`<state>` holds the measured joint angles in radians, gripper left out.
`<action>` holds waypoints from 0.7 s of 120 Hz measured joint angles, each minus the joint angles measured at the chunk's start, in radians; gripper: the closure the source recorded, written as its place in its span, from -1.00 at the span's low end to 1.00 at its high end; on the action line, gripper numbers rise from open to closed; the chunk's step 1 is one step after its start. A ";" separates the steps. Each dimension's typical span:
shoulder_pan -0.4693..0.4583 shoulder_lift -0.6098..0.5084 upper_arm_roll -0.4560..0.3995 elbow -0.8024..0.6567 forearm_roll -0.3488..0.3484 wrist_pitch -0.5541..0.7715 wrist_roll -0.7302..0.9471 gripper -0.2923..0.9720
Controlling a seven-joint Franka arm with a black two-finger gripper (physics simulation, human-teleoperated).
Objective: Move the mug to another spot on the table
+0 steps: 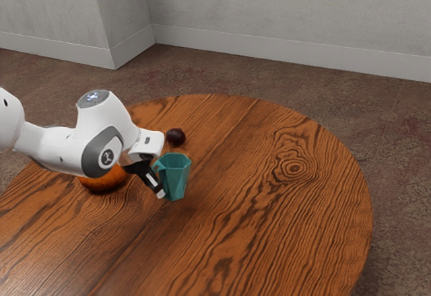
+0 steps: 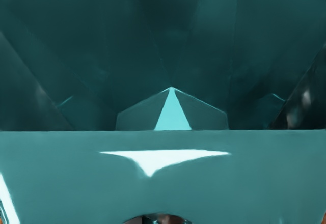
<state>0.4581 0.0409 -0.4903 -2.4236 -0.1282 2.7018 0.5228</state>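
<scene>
A teal faceted mug hangs slightly tilted over the round wooden table, left of its middle. My gripper comes in from the exterior view's left and is shut on the mug's near wall, with one black finger on the outside. In the wrist view the mug's teal inside and its rim lie directly under my hand, very close. A dark finger shows at the side of the mug's inner wall.
An orange round fruit lies on the table beneath my forearm, just left of the mug. A small dark plum-like ball sits behind the mug. The table's right half is bare wood up to its curved edge.
</scene>
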 joint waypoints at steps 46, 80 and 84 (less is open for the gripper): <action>0.017 0.051 -0.004 -0.027 -0.035 0.033 0.006 -0.09; 0.033 -0.022 -0.014 -0.039 -0.039 0.036 0.020 -0.42; 0.033 -0.040 -0.016 -0.040 -0.039 0.036 0.021 -0.44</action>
<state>0.4913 0.0007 -0.5061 -2.4631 -0.1669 2.7380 0.5436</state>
